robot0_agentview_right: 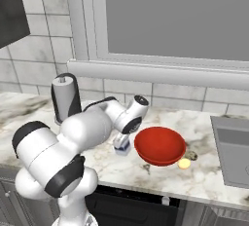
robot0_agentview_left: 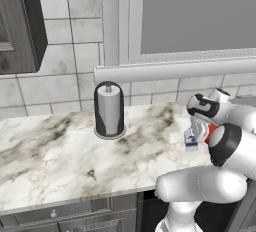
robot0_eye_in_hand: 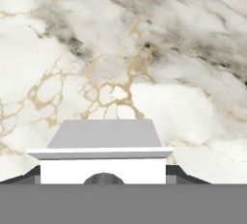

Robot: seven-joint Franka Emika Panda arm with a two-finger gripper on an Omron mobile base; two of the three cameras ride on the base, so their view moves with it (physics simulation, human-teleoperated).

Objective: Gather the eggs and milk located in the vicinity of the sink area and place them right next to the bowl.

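The milk (robot0_agentview_right: 121, 147) is a small white carton with a blue band, its base at the marble counter just left of the red bowl (robot0_agentview_right: 160, 144). My gripper (robot0_agentview_right: 121, 136) comes down on it from above, shut on its sides. In the hand view the carton's gable top (robot0_eye_in_hand: 103, 141) sits between my dark fingertips (robot0_eye_in_hand: 29, 175). From the left base view the milk (robot0_agentview_left: 191, 140) peeks out under the hand (robot0_agentview_left: 196, 126), with a sliver of the bowl (robot0_agentview_left: 212, 130) behind it. The pale-yellow egg (robot0_agentview_right: 184, 163) lies against the bowl's front right rim.
A black-and-grey paper-towel holder (robot0_agentview_left: 109, 110) stands on the counter to the left, near the tiled wall. The steel sink (robot0_agentview_right: 233, 144) begins at the right. A window ledge (robot0_agentview_right: 160, 71) runs above the counter. Counter front edge (robot0_agentview_right: 160, 191) is close to the bowl.
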